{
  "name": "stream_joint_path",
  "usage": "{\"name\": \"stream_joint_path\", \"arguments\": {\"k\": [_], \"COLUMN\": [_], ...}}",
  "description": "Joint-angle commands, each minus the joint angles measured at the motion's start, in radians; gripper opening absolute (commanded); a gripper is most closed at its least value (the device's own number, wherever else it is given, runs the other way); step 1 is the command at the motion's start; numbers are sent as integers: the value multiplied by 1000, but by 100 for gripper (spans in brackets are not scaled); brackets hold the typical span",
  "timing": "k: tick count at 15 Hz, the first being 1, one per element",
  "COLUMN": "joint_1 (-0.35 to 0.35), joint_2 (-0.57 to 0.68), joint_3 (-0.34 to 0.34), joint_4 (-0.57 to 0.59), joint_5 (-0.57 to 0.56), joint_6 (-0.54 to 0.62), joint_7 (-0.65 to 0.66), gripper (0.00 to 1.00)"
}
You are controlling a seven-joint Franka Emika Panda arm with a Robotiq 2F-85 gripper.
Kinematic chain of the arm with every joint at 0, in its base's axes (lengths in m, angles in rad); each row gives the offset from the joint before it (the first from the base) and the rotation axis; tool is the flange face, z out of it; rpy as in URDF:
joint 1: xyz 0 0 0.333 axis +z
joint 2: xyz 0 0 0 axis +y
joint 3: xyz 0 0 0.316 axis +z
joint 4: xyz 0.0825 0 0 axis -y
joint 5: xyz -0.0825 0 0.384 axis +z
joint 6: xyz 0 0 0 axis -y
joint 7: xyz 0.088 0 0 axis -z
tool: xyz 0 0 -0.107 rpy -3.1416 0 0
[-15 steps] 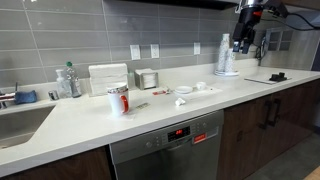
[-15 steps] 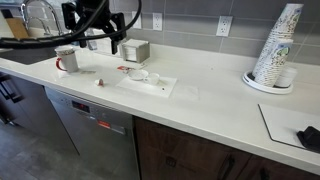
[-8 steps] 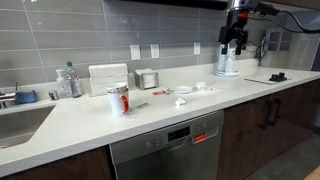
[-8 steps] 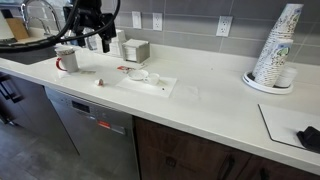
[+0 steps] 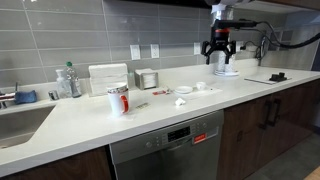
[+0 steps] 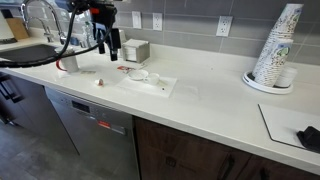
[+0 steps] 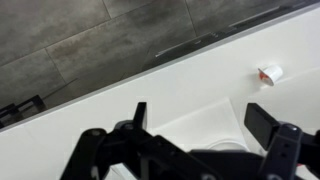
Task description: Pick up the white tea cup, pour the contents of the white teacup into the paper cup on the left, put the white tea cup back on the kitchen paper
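Observation:
The white tea cup (image 6: 139, 74) stands on the kitchen paper (image 6: 160, 87) in mid-counter; both also show in an exterior view, the cup (image 5: 200, 87) on the sheet (image 5: 207, 92). The paper cup (image 5: 118, 99) with red print stands further along the counter, partly behind the arm in an exterior view (image 6: 66, 60). My gripper (image 5: 220, 48) is open and empty, hanging in the air above the counter, near the tea cup (image 6: 105, 45). In the wrist view my open jaws (image 7: 203, 125) frame the kitchen paper (image 7: 200, 115) and the saucer's rim (image 7: 222, 146) below.
A tall stack of white cups (image 6: 277, 50) stands on a plate at the counter's end. A metal box (image 6: 136, 50) and a white box (image 5: 107, 78) stand by the tiled wall. A small red-and-white pot (image 7: 268, 72) lies on the counter. The sink (image 5: 18, 120) is at the other end.
The arm has moved in toward the wall and down, across in front of the cup stack in one view, toward the kitchen paper. The jaws stay open.

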Motion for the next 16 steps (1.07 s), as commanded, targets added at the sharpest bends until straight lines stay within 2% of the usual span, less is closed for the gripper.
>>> {"name": "stream_joint_path", "arguments": {"k": [1,3,4,6,7,15,16], "joint_1": [-7,7,17,40,25,30,34], "joint_2": [126,173,189,224,184,191,219], "joint_3": [36,46,51,53,49,48,51], "joint_4": [86,116,122,142,113,120,151], "joint_5": [-57,-105,-160,-293,-198,-211,-210], "joint_6": [72,141,196,235,209,215,177], "joint_7": [234,371,427,546,446,464,477], "gripper": [100,100,100,100,100,100,100]}}
